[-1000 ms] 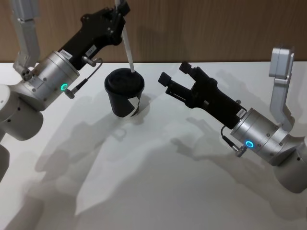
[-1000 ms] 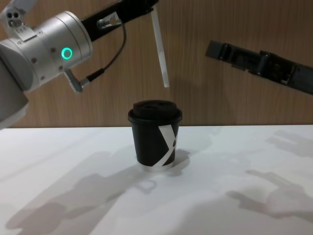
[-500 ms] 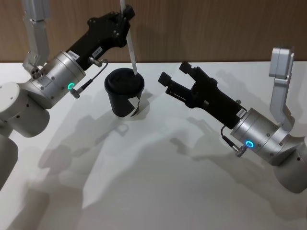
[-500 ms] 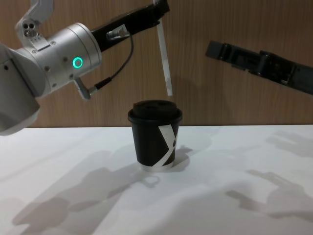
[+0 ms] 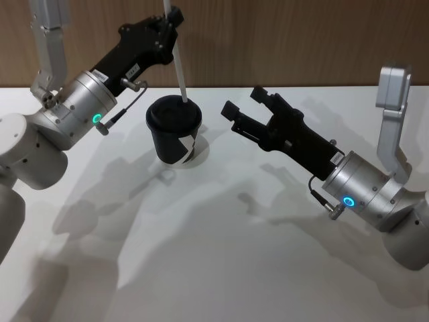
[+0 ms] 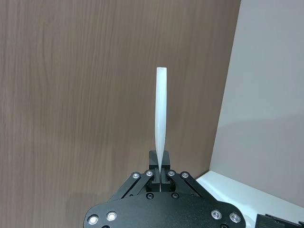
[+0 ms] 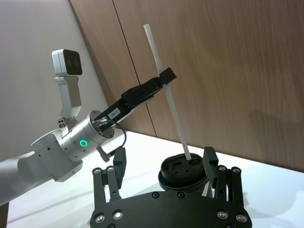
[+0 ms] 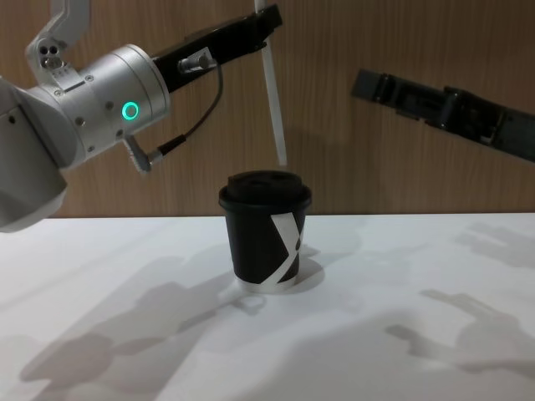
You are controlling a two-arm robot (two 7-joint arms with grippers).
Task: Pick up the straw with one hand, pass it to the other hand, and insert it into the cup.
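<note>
Straw [image 8: 274, 104] pinched near its upper part in left gripper [image 5: 171, 16], fingers clamped on it, hanging nearly upright over the cup [image 8: 265, 238]; lower tip just above the black lid [image 7: 183, 171], not inserted. Cup upright on white table [image 5: 221, 255]. Right gripper [image 5: 242, 111] beside cup, fingers spread, empty.

The straw [image 5: 178, 57] runs off the head view's top edge, its upper end cut away. In the chest view the right end effector [image 8: 368, 84] leaves the frame's right edge (fingertips too dim to judge there), and the cup [image 7: 183, 175] sits half hidden behind it in the right wrist view.
</note>
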